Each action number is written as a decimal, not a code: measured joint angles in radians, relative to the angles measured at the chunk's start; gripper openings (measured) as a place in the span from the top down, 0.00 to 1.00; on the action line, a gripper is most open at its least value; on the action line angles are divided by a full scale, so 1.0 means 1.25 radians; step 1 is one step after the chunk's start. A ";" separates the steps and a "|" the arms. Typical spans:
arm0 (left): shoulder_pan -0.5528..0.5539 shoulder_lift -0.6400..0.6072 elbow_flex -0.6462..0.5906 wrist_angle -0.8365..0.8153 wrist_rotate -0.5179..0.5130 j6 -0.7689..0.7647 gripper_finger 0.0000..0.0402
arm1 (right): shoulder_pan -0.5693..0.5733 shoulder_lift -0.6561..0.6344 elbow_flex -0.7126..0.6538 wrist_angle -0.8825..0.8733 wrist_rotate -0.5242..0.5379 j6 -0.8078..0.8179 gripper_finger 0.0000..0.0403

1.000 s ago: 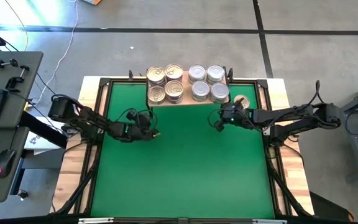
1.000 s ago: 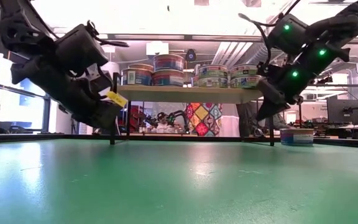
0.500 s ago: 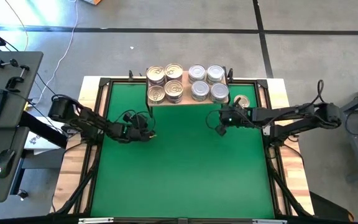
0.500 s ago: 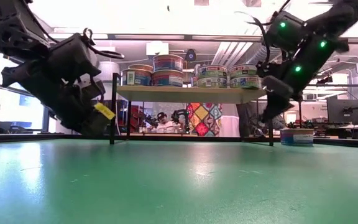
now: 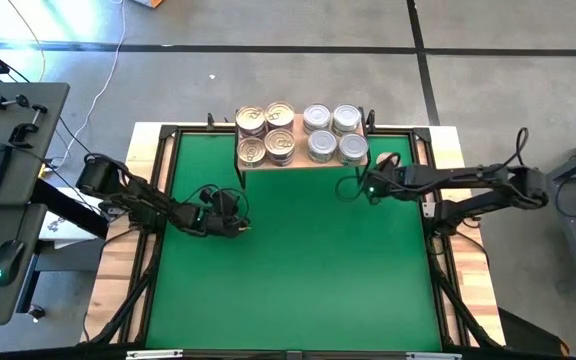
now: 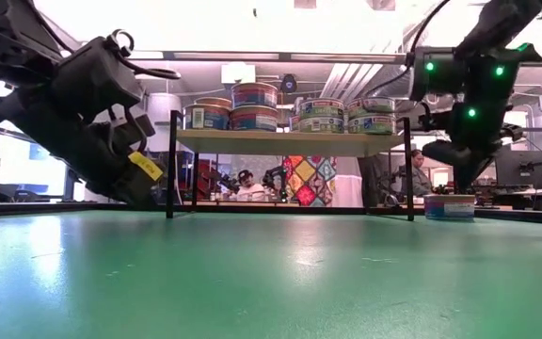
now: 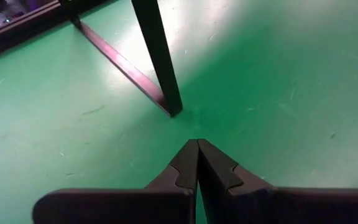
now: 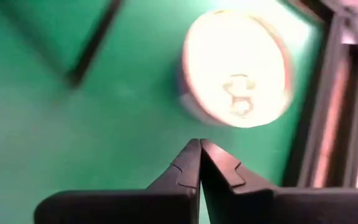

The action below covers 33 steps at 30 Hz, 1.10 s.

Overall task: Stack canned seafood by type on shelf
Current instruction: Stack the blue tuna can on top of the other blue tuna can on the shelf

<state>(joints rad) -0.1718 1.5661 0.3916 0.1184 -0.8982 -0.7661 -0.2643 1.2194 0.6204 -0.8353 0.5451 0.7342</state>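
— Where are the tins?
— Eight stacks on the shelf [image 5: 303,160] at the table's [image 5: 298,270] far edge: gold lids [image 5: 266,133] left, silver lids [image 5: 334,133] right. One loose tin [image 8: 236,68] sits near the far right corner.
— And the grippers?
— Left gripper [image 7: 197,163] pinched closed, empty, near the shelf's left leg [image 7: 157,56]. Right gripper [image 8: 199,163] closed, empty, just short of the loose tin. The near half is open green.

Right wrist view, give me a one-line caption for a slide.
Shut right gripper hovering above the green table, facing a lone gold-lidded tin near the table's edge.
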 joint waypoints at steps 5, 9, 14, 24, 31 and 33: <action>-0.007 0.000 0.000 0.000 -0.002 0.006 1.00 | -0.054 0.000 -0.021 0.044 0.079 0.024 1.00; -0.007 0.000 0.000 0.000 -0.002 0.006 1.00 | -0.110 0.000 -0.023 0.081 0.119 -0.010 1.00; -0.007 0.000 0.000 0.000 -0.002 0.007 1.00 | -0.185 0.000 -0.023 0.120 0.100 -0.142 1.00; -0.007 0.000 0.000 0.002 -0.002 0.007 1.00 | -0.257 0.043 -0.023 0.175 -0.017 -0.315 1.00; -0.007 0.000 0.001 0.003 -0.002 0.007 1.00 | -0.242 0.068 -0.020 0.159 -0.050 -0.315 1.00; -0.007 0.000 0.001 0.003 -0.002 0.007 1.00 | -0.223 0.063 -0.019 0.142 -0.081 -0.287 1.00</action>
<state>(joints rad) -0.1806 1.5658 0.3923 0.1223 -0.9007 -0.7570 -0.5429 1.2981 0.5964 -0.6573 0.4436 0.3753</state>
